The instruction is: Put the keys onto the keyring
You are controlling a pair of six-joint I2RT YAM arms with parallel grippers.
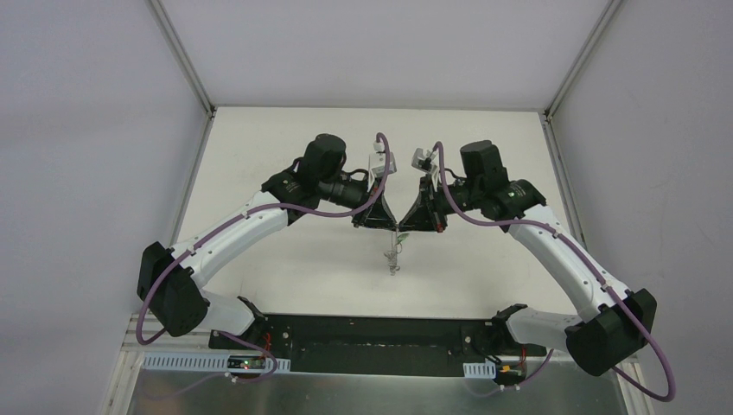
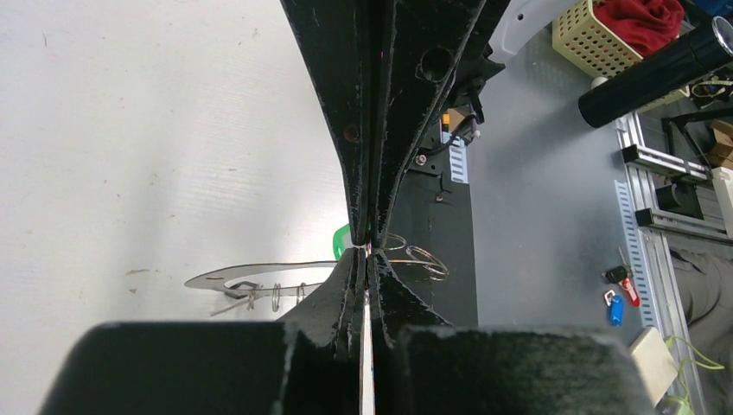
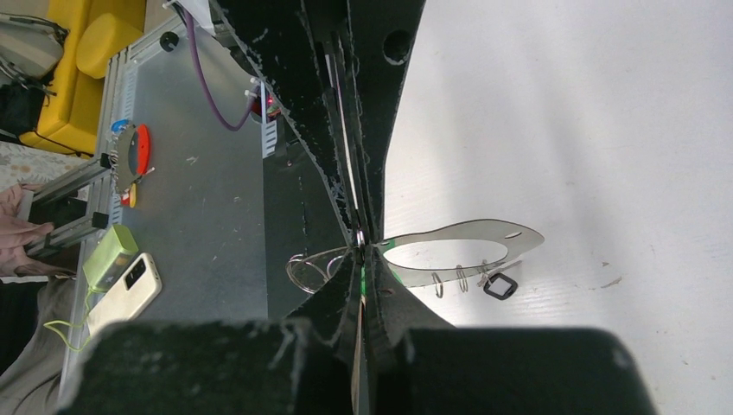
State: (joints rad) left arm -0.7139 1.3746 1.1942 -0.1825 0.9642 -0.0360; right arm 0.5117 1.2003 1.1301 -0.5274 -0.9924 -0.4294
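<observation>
White table [image 1: 285, 268], grey walls around it. Both arms reach to the centre. Left gripper [image 1: 388, 222] and right gripper [image 1: 407, 222] meet tip to tip, jaws of both fully closed. Ring [image 2: 207, 279] sticks out from the meeting point, at 6 o'clock of the tips in the top view. Its tag [image 3: 500, 287] sits at 4 o'clock in the right wrist view. Key [image 2: 343, 235]: green head at 5 o'clock of the junction in the top view, and a green sliver shows between the right fingers, so right likely holds it. What left pinches can't be told, probably the ring. Key not visibly threaded, so judged mid-task with threading left. Fingers hide the key blade and ring opening.
</observation>
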